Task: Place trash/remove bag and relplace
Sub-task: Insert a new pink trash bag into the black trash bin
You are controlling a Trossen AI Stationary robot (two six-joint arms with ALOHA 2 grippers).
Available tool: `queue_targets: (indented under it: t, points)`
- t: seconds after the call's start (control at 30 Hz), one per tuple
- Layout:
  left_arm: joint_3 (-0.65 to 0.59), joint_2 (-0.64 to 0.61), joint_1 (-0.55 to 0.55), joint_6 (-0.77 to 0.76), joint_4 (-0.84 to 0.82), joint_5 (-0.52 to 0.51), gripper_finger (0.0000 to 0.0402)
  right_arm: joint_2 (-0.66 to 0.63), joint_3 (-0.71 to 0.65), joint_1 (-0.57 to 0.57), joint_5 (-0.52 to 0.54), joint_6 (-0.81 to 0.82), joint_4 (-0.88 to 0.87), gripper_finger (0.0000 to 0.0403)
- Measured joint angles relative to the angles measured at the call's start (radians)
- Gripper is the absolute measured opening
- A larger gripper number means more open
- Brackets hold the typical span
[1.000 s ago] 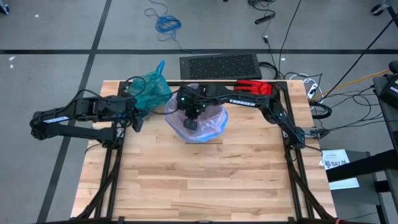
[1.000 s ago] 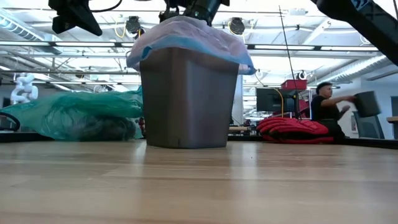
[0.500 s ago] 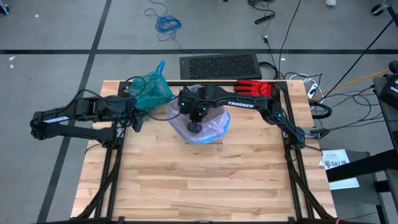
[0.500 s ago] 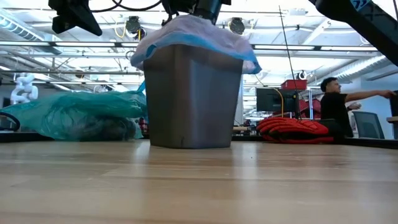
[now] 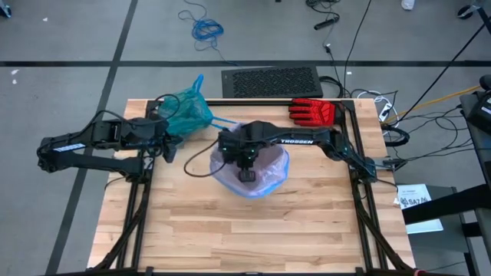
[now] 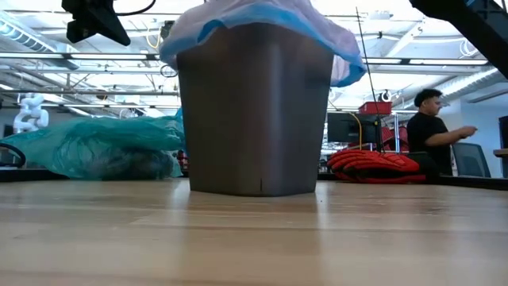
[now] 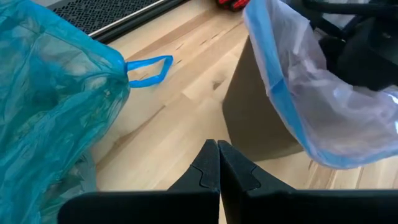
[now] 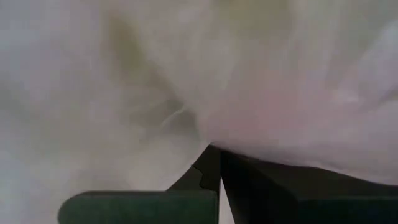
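Teal bag (image 5: 186,112) beside left tool (image 5: 169,150), apart from right tool (image 5: 247,175).

The floor (image 5: 69,31) is grey with dark lines across it. A blue cable (image 5: 205,29) lies curled on it, and black cables (image 5: 430,115) run beside the wooden table (image 5: 245,222). Long ceiling lights (image 6: 79,56) shine. A person (image 6: 429,131) sits far back near a screen (image 6: 343,127).

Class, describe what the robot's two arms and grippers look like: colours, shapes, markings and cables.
Both arms are black and jointed. The right arm carries white lettering along its link; the left arm has small white labels and loose black cables. The left gripper has two dark, flat, tapering fingers.
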Motion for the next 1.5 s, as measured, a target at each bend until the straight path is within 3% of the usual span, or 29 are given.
queue_targets:
  t: [0.3,1.07,1.5]
  points:
    - [0.000,0.000,0.000,0.004,0.000,0.012,0.0000,0.033,-0.019,-0.024,0.009,-0.035,0.106,0.0000]
    - [0.000,0.006,0.000,0.002,0.025,0.013,0.0000,0.034,-0.239,-0.021,-0.003,-0.064,0.282,0.0000]
    - [0.000,0.006,0.000,0.008,0.023,0.013,0.0000,-0.012,-0.244,-0.013,-0.005,-0.059,0.247,0.0000]
